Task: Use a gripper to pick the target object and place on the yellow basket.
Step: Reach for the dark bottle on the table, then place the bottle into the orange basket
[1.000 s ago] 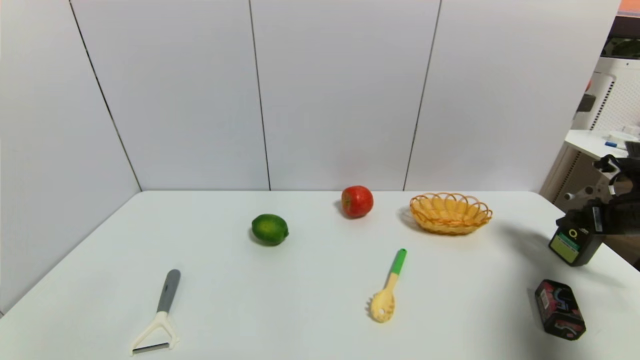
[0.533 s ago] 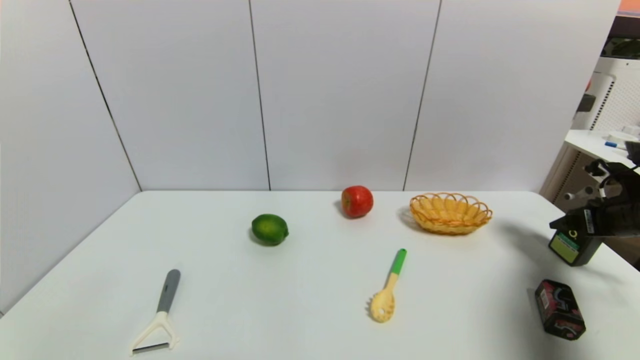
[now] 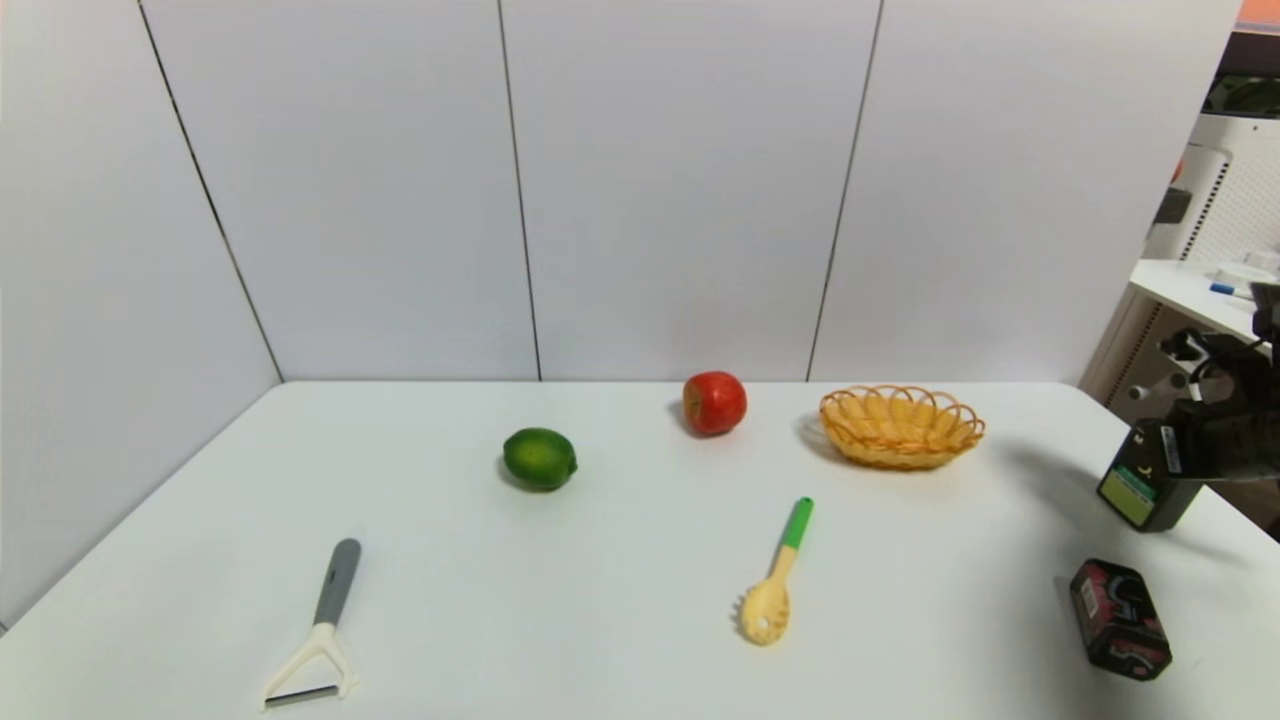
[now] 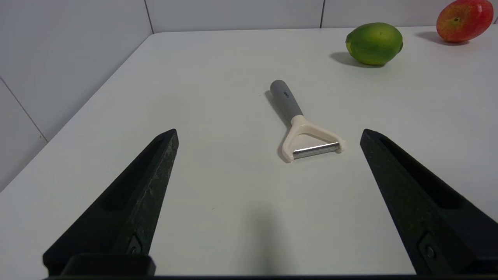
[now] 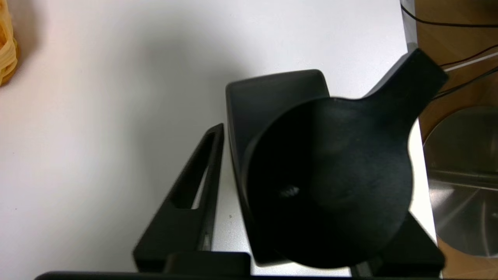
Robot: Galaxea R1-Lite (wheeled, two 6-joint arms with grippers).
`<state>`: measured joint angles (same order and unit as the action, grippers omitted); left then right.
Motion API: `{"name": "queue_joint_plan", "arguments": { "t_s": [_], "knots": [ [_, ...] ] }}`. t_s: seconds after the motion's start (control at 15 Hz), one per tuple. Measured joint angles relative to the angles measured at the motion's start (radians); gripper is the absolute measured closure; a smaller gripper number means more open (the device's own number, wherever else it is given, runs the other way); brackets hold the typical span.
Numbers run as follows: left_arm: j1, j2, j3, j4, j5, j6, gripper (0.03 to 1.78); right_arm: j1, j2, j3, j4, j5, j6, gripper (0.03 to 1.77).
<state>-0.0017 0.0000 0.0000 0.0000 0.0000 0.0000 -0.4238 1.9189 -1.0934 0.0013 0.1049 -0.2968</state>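
1. The right gripper (image 5: 311,128) is at the right edge of the bench (image 3: 620,560), down over the small black bottle (image 3: 1142,487)
2. Its fingers (image 5: 186,202) are apart, one on each side of the bottle, and they do not look like they squeeze it yet
3. The bottle stands on the bench, tipped a little, with its green label facing the middle
4. The yellow basket (image 3: 901,427) sits near the back edge, well apart from the bottle
5. A red apple (image 3: 714,402) is just beside the basket, and a lime (image 3: 540,458) is further left
6. A black box (image 3: 1119,619) lies near the front right corner
7. The left gripper (image 4: 268,134) waits above the front left part, fingers wide apart, near a peeler (image 4: 301,125)
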Motion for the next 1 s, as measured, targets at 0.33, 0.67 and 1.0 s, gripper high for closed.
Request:
{"name": "queue_joint_plan", "arguments": {
  "t_s": [0.33, 0.67, 1.0],
  "knots": [
    [0.000, 0.000, 0.000, 0.000, 0.000, 0.000, 0.12, 0.001, -0.018, -0.021, 0.028, 0.000, 0.001, 1.14],
    [0.000, 0.000, 0.000, 0.000, 0.000, 0.000, 0.12, 0.070, -0.063, -0.119, 0.047, 0.007, 0.027, 1.14],
    [0.000, 0.000, 0.000, 0.000, 0.000, 0.000, 0.12, 0.262, -0.108, -0.185, 0.048, 0.008, 0.133, 1.14]
  ]
}}
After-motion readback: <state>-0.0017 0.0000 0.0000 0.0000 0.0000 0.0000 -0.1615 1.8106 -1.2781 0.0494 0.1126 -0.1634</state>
